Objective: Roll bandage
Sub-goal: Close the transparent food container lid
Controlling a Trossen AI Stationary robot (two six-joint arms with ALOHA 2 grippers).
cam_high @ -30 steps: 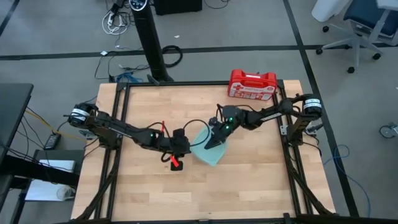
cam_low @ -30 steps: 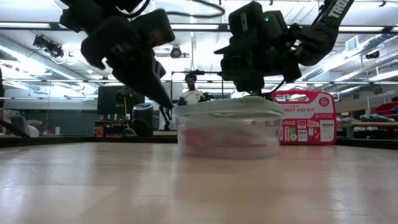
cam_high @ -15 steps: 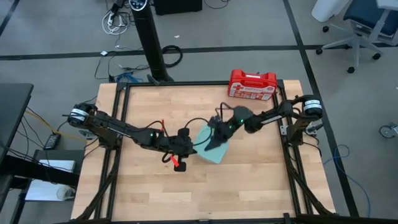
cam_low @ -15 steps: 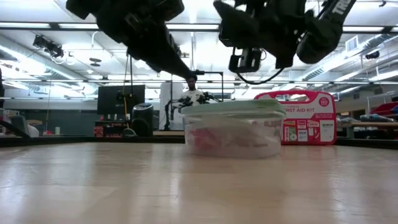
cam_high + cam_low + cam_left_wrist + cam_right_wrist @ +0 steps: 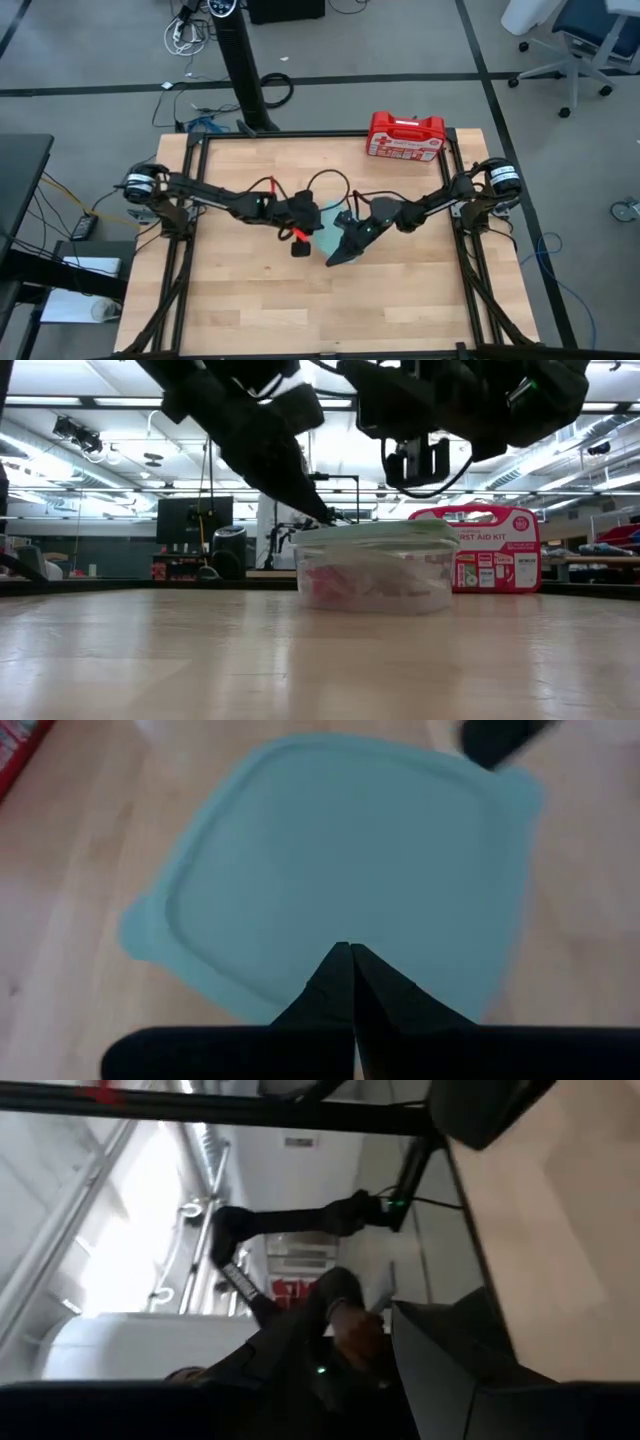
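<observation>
Light wooden table (image 5: 250,300), framed in black rail, with an open workshop room beyond it. Item one: a clear tub (image 5: 370,578) near the table's middle, closed under a pale teal lid (image 5: 340,860). Item two: the bandage (image 5: 345,585), which I judge to be the reddish mass showing through the tub's wall. It is blurred, so I cannot confirm this, and no red strip lies out on the wood. Item three: a red first-aid case (image 5: 406,135) at the far edge, well apart from the tub and untouched. Item four: my left gripper (image 5: 350,958), fingers pressed together on nothing, tips poised over the near rim of the lid. A second ago it hung further out on the tub's left side, and it has since swung in over the lid. Item five: my right gripper (image 5: 338,254), which stood directly above the lid a second ago. It has drawn off toward the front of the table and now hangs just beside the tub. It is partly open and holds nothing. Assessment: the two arms have traded places at the tub while the lid has stayed seated. No rolling has begun, because the bandage first has to come out. The lid is the obstacle, and with my left tips shut they can press or nudge it but not yet pinch its edge.
</observation>
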